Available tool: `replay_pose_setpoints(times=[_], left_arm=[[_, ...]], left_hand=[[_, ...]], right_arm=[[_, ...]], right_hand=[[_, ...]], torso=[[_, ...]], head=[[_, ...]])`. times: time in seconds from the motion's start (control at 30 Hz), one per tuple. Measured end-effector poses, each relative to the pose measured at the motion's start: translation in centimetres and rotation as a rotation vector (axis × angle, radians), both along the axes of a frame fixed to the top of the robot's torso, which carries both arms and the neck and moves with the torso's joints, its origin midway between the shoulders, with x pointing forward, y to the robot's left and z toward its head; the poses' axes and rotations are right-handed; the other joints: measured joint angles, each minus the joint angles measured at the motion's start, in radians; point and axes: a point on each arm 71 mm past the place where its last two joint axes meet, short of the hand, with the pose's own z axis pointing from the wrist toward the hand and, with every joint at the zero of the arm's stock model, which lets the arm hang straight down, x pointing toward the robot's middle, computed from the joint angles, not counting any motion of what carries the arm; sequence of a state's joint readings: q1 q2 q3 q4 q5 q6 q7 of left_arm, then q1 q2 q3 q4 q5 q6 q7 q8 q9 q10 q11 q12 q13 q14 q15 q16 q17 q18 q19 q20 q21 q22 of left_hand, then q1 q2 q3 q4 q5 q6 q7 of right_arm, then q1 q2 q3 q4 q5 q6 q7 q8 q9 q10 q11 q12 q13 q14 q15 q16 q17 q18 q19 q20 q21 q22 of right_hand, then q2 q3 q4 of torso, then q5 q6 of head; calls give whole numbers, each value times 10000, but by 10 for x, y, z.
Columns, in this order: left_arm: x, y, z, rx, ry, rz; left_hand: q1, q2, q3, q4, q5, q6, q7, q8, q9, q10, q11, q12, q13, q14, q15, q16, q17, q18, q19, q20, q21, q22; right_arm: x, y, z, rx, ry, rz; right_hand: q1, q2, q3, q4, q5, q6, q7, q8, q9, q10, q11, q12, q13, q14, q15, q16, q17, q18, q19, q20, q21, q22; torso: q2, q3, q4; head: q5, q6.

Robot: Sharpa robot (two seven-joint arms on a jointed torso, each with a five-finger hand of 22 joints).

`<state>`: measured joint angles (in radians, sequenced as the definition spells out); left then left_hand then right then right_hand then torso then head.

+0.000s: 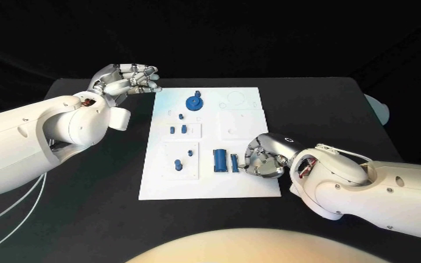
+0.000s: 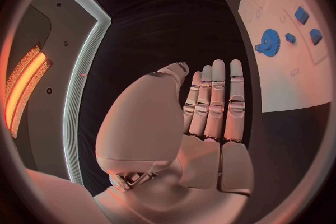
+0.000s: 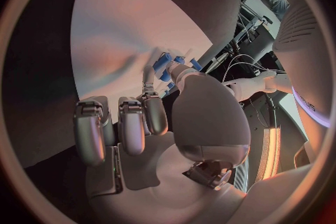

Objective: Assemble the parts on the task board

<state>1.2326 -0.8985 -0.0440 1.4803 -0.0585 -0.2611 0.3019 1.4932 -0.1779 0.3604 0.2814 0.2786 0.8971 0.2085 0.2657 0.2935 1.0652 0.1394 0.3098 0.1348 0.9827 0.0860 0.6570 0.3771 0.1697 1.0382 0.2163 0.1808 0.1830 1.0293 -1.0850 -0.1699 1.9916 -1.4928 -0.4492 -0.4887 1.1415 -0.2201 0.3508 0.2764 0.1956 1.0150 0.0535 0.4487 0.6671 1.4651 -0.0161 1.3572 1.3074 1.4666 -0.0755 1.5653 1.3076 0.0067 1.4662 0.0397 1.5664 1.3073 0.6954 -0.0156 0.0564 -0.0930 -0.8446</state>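
Over the near side of the white task board, the right robot hand hovers with fingers curled beside a slim blue part; whether it grips the piece cannot be told. Just left of that lies a blue block, then a small blue peg. Farther back sits a blue gear. Off the board's far left corner, the left robot hand hovers above the black table, fingers extended and holding nothing.
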Motion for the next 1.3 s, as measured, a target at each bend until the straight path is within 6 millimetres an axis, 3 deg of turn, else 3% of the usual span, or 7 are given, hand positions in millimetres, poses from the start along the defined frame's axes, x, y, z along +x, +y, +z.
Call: replay_pose_setpoints(times=[0.7,1.3], left_arm=[[0,0,0,2,2,6],[-1,1,0,5,-6,24]], left_hand=[[0,0,0,0,0,-36,-36,0,-2,0,0,0,9,0,0,0,13,0,0,0,-49,-15],[0,0,-1,0,0,-36,-36,0,-2,0,0,0,7,0,0,0,12,0,0,0,-48,-14]], right_arm=[[3,8,-8,13,313,141],[8,9,-15,-209,403,11]], right_hand=[[1,2,-89,89,-39,0,0,0,-3,0,1,41,-1,0,1,0,-2,0,0,0,0,7],[-148,253,-393,90,129,35,-35,0,-4,0,1,128,8,0,1,0,-3,0,0,0,0,4]], torso=[[8,-10,20],[8,-1,10]], head=[[46,-79],[81,-104]])
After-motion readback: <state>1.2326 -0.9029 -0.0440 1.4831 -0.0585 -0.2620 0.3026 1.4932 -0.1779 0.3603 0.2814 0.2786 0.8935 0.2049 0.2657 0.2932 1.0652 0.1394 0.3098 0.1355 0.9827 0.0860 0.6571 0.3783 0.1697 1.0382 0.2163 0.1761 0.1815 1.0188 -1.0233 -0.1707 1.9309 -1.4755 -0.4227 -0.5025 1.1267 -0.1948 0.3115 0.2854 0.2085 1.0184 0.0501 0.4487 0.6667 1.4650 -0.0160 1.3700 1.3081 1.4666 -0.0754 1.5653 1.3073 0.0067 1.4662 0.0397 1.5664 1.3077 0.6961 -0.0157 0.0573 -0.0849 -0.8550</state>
